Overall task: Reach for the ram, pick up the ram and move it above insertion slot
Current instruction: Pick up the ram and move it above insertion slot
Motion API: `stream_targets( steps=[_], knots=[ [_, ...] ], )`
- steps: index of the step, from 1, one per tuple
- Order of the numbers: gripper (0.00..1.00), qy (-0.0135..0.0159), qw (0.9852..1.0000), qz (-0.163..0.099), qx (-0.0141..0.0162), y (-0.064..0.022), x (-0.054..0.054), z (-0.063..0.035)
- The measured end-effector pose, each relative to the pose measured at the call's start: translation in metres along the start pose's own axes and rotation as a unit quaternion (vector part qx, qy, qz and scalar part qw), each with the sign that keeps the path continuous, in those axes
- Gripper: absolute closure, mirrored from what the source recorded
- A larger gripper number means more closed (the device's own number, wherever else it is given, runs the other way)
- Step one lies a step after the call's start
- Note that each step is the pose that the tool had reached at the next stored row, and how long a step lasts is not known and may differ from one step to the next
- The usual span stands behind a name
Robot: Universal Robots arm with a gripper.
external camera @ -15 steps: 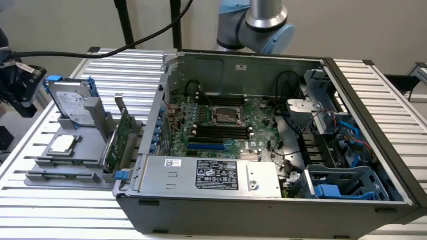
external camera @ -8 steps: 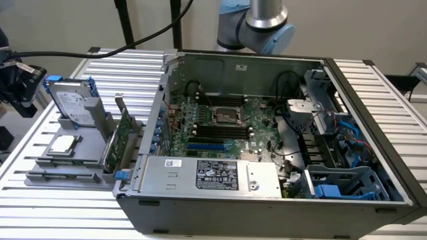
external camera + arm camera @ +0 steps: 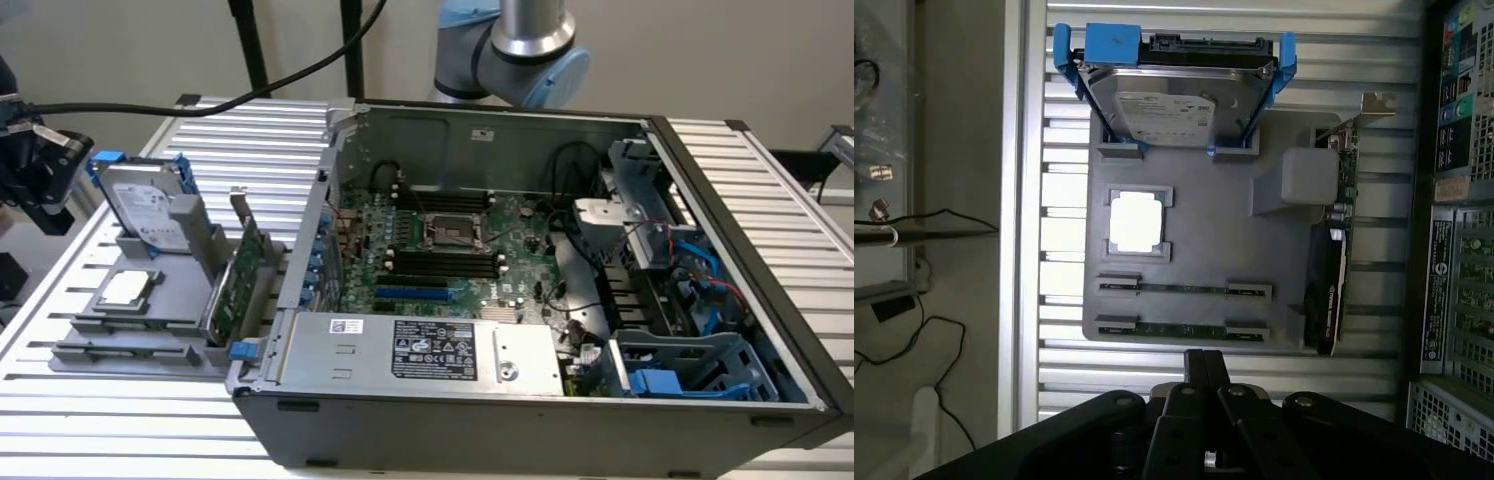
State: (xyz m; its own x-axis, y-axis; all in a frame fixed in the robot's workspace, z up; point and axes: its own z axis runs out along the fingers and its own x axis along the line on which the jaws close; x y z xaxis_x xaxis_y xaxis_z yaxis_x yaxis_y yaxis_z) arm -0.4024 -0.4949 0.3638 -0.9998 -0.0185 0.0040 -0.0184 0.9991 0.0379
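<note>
Empty claw (image 3: 1204, 362), closed, pointing downward.

An open computer case (image 3: 534, 430) lies on a slatted metal worktop (image 3: 254, 125), filling the centre and right of the exterior view. Its motherboard (image 3: 461, 250) is exposed, with a silver power supply (image 3: 414, 350) at lower centre. At the frame's left, a grey holder tray (image 3: 147, 352) carries a propped hard drive (image 3: 144, 205) in blue brackets, a square processor (image 3: 123, 290) and a green expansion card (image 3: 244, 275) standing on edge.

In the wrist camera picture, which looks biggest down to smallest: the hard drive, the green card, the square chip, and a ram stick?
1. hard drive
2. expansion card, seen edge-on
3. processor chip
4. ram stick, longer than the chip but very thin
</note>
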Motion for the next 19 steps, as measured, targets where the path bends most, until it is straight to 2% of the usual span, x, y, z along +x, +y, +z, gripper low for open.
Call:
stream_targets(
  steps=[5, 10, 14, 19],
  knots=[
    [0.89, 0.0002, 1.0, -0.004, 0.0001, 0.0001, 0.0005, -0.0002],
    [0.89, 0.0018, 0.9988, -0.049, 0.0002, 0.0001, 0.0005, 0.0],
    [0.89, 0.0032, 0.9964, -0.085, 0.0003, 0.0001, 0.0005, 0.0],
    [0.89, 0.0049, 0.9915, -0.13, 0.0005, 0.0001, 0.0005, 0.0001]
  ],
)
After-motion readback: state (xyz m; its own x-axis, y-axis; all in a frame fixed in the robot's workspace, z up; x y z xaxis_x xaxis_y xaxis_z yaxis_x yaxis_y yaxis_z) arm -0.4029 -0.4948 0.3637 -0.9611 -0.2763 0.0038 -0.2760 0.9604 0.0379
